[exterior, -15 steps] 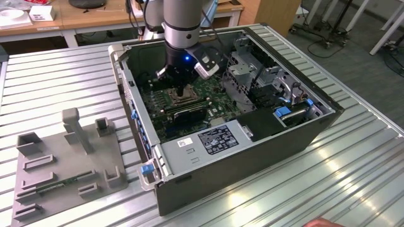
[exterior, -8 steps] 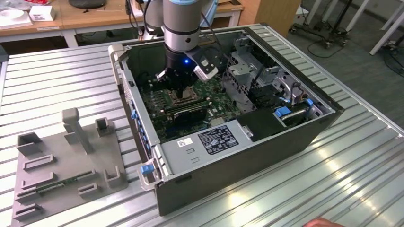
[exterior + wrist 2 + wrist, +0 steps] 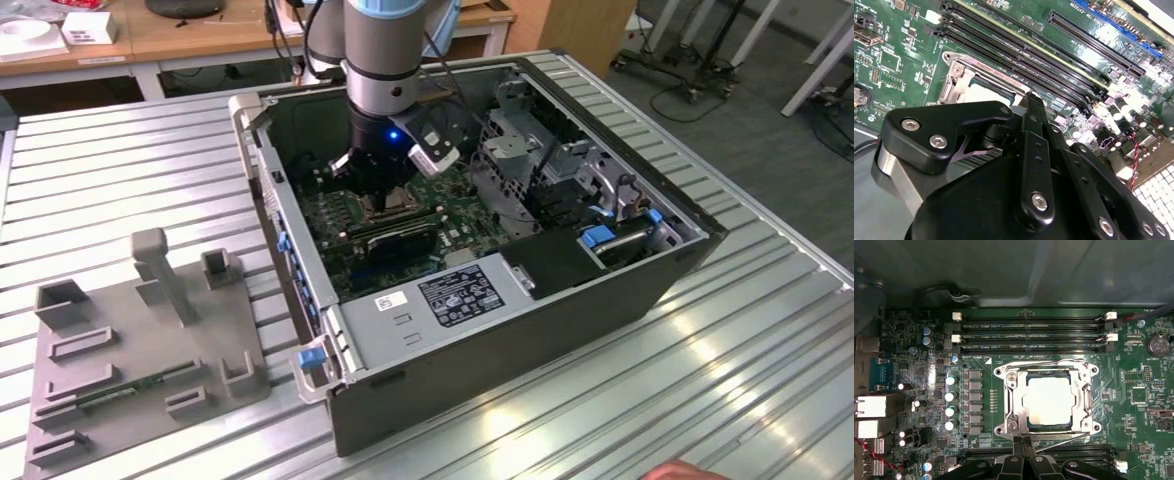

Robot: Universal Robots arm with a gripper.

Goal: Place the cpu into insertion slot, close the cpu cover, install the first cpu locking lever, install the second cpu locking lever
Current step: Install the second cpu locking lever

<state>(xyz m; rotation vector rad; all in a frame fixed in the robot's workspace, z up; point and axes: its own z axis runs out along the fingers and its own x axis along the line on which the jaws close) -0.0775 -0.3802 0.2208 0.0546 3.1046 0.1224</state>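
Upper centre of the exterior view, the gripper (image 3: 391,200), fingers clenched on nothing, hangs at the socket (image 3: 1004,374) edge, the cpu (image 3: 1048,401) seated under its closed cpu cover (image 3: 1015,402); the locking lever (image 3: 1064,444) likely needs slow, steady pressure.

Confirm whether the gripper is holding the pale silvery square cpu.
No: in the first wrist view the pale silvery square cpu lies flat inside the frame of the thin metal cpu cover, apart from the black gripper.

One cpu (image 3: 1048,401), one cpu cover (image 3: 1085,401)
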